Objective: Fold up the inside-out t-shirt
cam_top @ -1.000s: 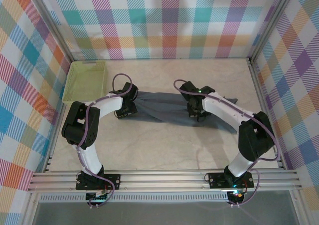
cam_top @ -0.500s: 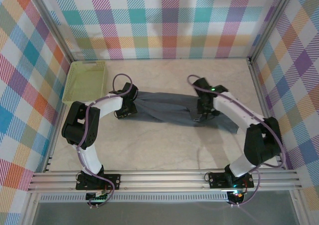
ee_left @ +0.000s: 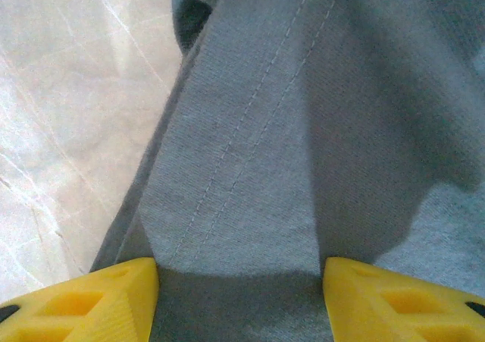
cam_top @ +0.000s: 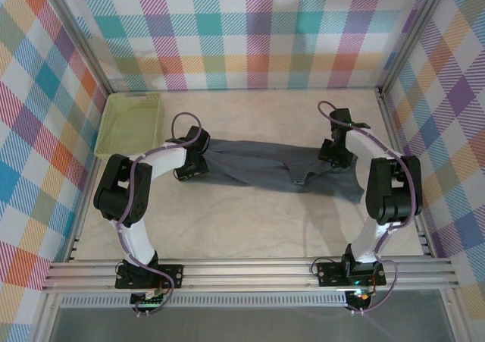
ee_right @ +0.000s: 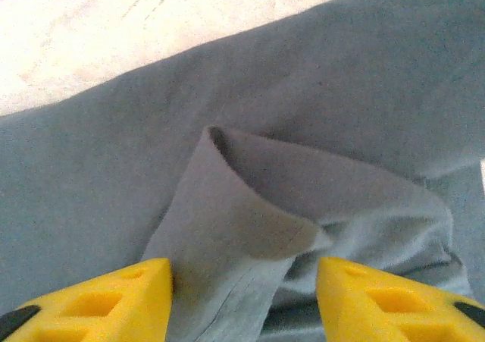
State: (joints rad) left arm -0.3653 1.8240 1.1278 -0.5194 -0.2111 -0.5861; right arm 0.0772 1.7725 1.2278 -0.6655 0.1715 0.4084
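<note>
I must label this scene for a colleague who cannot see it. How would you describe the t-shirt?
Look at the pale table between the checked walls. Across its middle lies the t-shirt, bunched into a long strip from left to right. It is plain dark grey soft cloth, unlike the lime-green basket at the far left corner.

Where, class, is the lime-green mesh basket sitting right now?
In the top view, the lime-green basket sits in the far left corner of the table, close to the left wall. It lies beyond and to the left of the grey t-shirt's left end.
</note>
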